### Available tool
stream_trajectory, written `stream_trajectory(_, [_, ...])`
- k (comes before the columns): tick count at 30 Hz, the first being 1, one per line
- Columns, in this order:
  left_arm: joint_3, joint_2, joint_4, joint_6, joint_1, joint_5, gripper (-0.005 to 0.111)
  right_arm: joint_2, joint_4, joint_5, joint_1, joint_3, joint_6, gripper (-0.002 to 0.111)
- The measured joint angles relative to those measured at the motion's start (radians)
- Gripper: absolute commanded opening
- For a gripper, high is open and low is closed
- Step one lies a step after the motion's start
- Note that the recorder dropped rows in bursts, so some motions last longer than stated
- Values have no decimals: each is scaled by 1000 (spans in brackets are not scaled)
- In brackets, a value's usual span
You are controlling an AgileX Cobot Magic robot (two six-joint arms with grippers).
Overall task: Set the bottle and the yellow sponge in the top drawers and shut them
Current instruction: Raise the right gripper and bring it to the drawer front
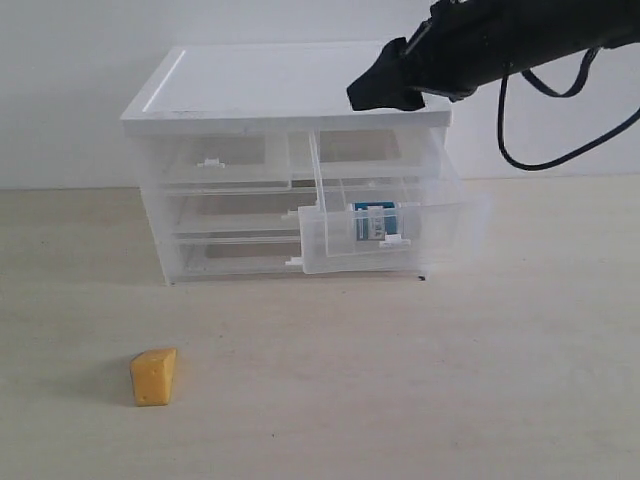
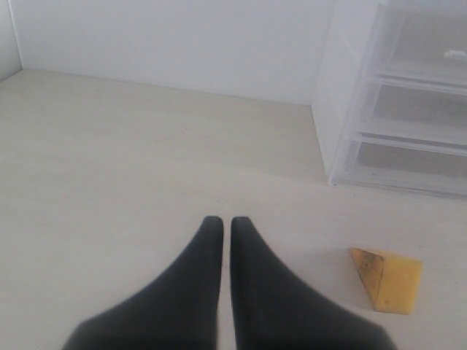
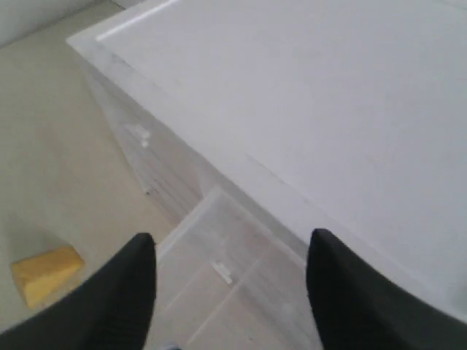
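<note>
The bottle (image 1: 376,222), white with a teal label, lies inside the right top drawer (image 1: 335,248), which is pulled out and tilts down at the front. The left top drawer (image 1: 215,160) is pushed in. The yellow sponge (image 1: 153,376) sits on the table in front of the cabinet, to its left. My right gripper (image 1: 372,92) hovers above the cabinet's front right corner, open, with nothing between its fingers (image 3: 231,237); the open drawer (image 3: 219,270) lies below it. My left gripper (image 2: 221,220) is shut and empty over the table, with the sponge (image 2: 387,280) a little beside its tips.
The white-topped clear cabinet (image 1: 290,85) stands at the back of the table by the wall. Two full-width drawers (image 1: 230,215) below the top row are pushed in. A black cable (image 1: 520,150) hangs from the right arm beside the cabinet.
</note>
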Motion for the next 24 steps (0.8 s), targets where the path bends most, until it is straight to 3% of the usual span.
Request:
stream_trajectory(4, [0, 0, 0, 0, 0, 0, 4, -40, -220, 11, 0, 0, 160, -1])
stream_trajectory(15, [0, 0, 0, 0, 0, 0, 4, -209, -552, 218, 0, 15, 453, 0])
stream_trajectory(24, [0, 0, 0, 0, 0, 0, 4, -373, -598, 213, 26, 264, 514, 0])
